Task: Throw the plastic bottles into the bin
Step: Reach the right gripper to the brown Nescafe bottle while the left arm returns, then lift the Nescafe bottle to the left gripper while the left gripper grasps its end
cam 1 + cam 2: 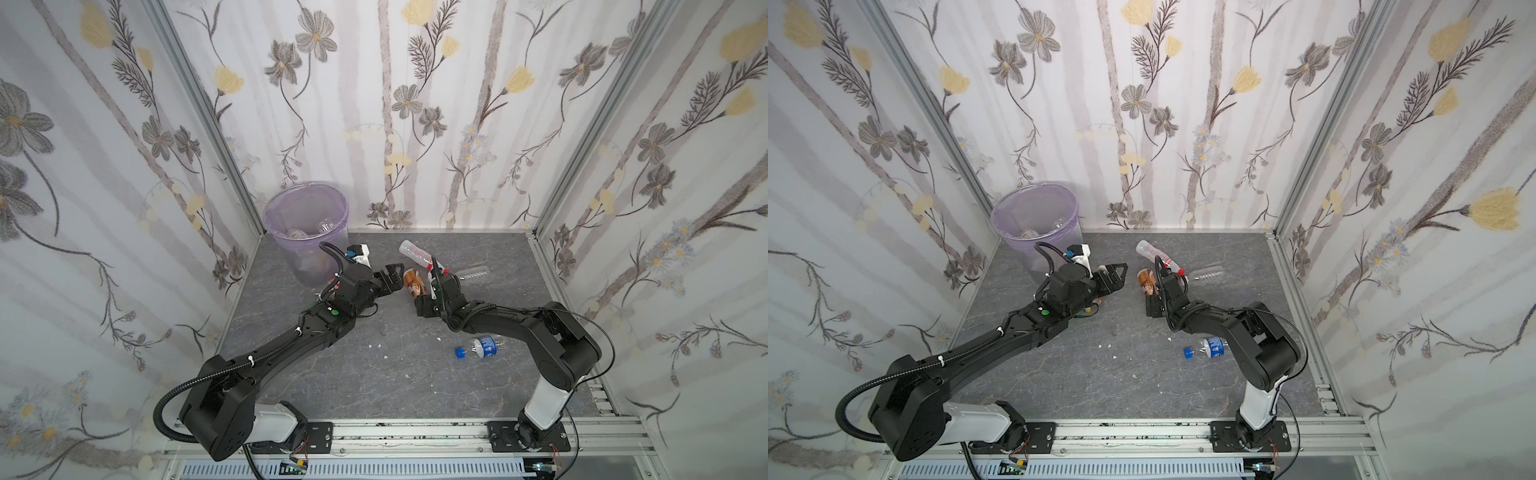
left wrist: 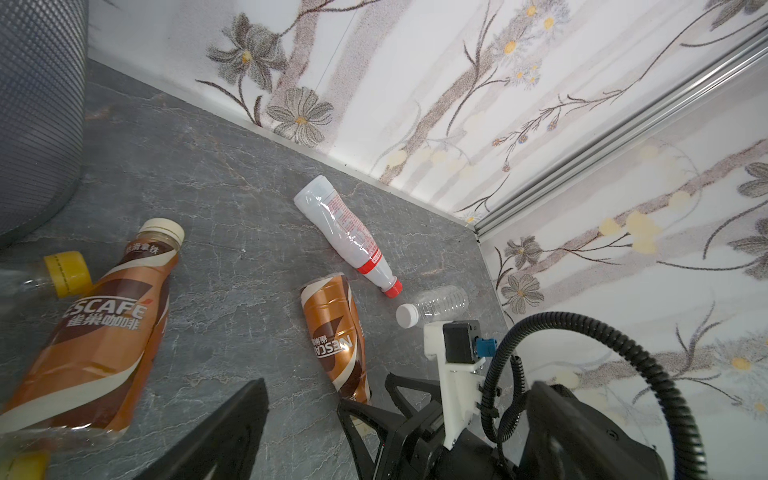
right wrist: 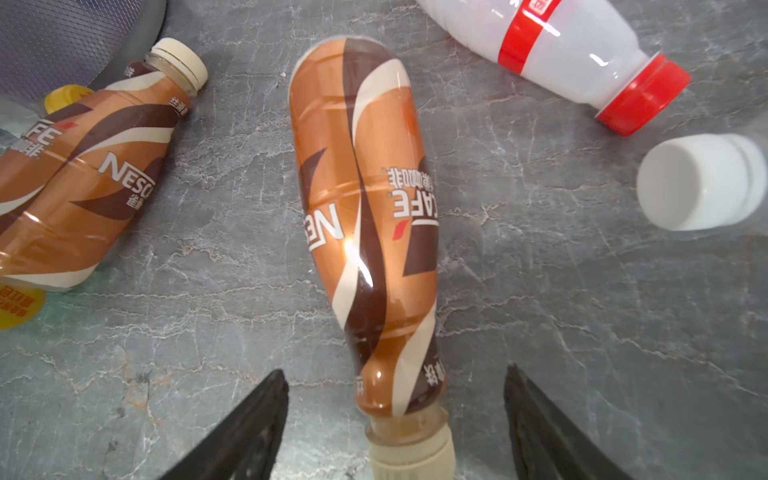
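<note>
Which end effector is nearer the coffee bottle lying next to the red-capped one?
Right. The right end effector straddles the coffee bottle's neck, jaws apart; the left end effector hangs open beside it, not touching.

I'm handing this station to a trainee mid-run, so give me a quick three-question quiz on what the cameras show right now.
1. True or false: the bin holds at least one bottle.
2. What colour is the cap of the blue-labelled bottle lying beside the right arm? A red, B blue, C yellow.
3. Which part of the brown coffee bottle sits between the open jaws of the right gripper?
Key: 1 true. 2 B. 3 its neck, just behind the cream cap; the jaws do not touch it.
</note>
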`<state>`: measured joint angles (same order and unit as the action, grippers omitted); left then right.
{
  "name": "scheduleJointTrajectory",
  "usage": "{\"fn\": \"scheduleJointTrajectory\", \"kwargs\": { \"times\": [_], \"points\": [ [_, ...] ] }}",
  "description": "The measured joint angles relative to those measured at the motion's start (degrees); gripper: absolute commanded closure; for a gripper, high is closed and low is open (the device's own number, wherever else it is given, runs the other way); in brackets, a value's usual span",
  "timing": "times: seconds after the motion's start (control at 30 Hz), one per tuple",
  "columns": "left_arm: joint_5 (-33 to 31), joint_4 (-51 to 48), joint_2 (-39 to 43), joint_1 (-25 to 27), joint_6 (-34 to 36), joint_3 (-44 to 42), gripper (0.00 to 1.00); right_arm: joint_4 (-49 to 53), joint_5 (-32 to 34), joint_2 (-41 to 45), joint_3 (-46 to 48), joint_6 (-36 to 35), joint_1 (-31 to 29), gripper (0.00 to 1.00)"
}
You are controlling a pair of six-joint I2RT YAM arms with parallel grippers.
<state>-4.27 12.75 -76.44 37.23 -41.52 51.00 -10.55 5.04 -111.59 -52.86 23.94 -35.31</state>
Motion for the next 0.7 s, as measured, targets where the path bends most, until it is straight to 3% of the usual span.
{"fn": "scheduleJointTrajectory", "kwargs": {
  "times": [0.7],
  "points": [
    [2.5, 2.7, 2.2, -2.4, -3.8, -5.3, 0.00, 3.4, 3.1, -6.2, -5.2, 0.7, -1.6, 0.58]
  ]
}}
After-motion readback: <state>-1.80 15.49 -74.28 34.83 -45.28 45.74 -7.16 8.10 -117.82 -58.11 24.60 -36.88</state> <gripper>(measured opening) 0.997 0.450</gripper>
